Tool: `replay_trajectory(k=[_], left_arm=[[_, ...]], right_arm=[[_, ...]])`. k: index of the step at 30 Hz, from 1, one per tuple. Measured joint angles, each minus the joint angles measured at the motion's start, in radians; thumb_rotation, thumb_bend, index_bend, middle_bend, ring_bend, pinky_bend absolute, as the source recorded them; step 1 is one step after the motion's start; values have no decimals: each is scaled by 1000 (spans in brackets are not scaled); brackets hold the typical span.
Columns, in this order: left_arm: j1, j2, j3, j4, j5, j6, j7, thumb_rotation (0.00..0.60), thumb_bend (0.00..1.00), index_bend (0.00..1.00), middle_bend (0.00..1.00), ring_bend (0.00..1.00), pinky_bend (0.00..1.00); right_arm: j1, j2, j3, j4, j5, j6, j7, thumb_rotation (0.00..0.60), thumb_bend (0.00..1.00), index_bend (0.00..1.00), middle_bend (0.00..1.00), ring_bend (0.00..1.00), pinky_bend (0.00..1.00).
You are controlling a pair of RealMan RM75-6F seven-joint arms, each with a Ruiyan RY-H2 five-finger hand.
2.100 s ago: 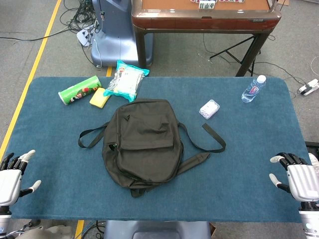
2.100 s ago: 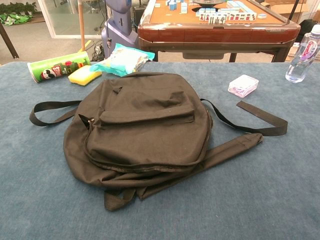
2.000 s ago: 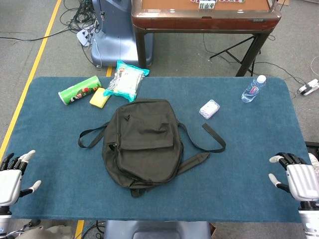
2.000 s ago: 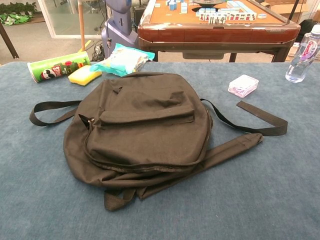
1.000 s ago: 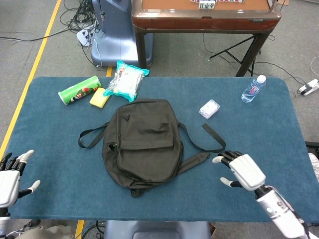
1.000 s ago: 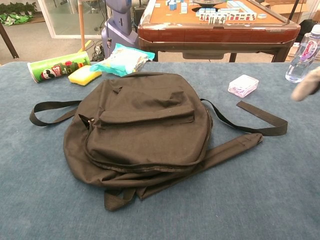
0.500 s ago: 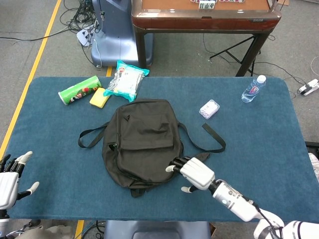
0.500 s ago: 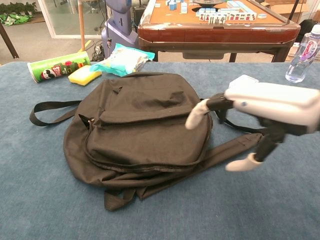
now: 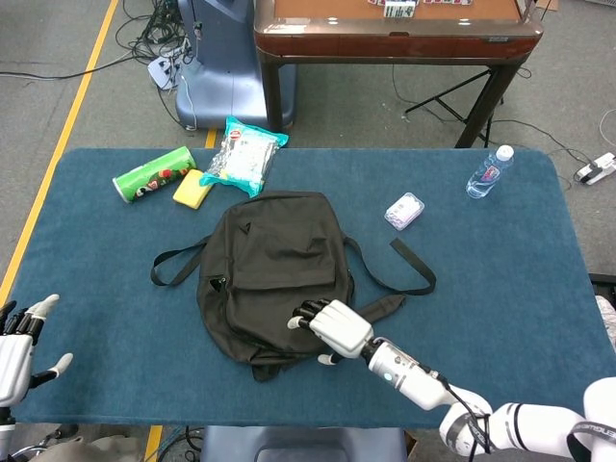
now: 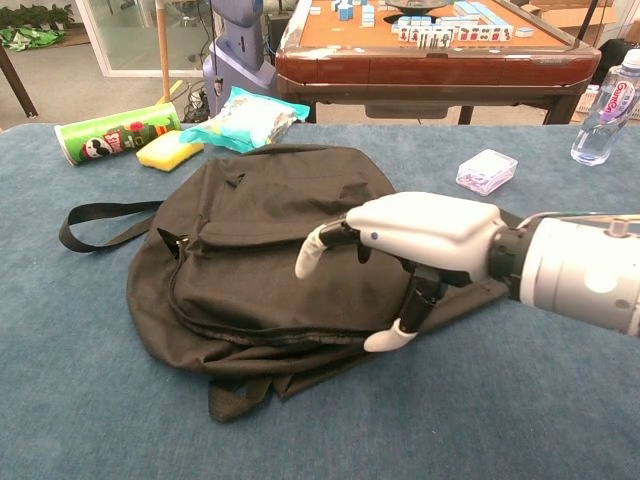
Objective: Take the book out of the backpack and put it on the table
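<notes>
- My right hand (image 9: 332, 327) is out over the lower right part of the backpack (image 9: 274, 274), fingers spread and holding nothing. From the chest view the thumb hangs down by the bag's edge, but I honestly can't tell if anything is actually touching the fabric.
- My left hand (image 9: 17, 354) is way off at the near left corner of the table (image 9: 96, 289), fingers apart, nothing in it either.
- The backpack lies flat in the middle of the blue table, looks unzipped, straps (image 9: 399, 269) trailing out left and right. The book isn't visible anywhere, so I can't say where it sits.
- Behind the bag on the left: a green chip can (image 9: 152, 173) on its side, a yellow sponge (image 9: 192, 189) right next to it, and a teal snack packet (image 9: 243, 154).
- Over to the right there's a small clear box (image 9: 404, 210) and a water bottle (image 9: 488, 173) near the far edge.
</notes>
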Motion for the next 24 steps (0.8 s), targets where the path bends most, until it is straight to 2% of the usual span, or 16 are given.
replay_trajectory(k=[7, 13, 24], left_arm=[[2, -1, -2, 12, -10, -5, -7, 600, 206, 143, 217, 215, 69], [4, -2, -3, 22, -14, -6, -15, 600, 205, 144, 217, 214, 68], [0, -3, -6, 24, -14, -12, -17, 600, 205, 144, 217, 214, 68]], right_arm=[[48, -80, 24, 77, 80, -23, -54, 600, 73, 256, 221, 164, 290], [82, -126, 52, 144, 141, -30, -74, 600, 150, 256, 221, 164, 290], [140, -144, 97, 182, 232, -41, -81, 600, 229, 255, 264, 167, 290]])
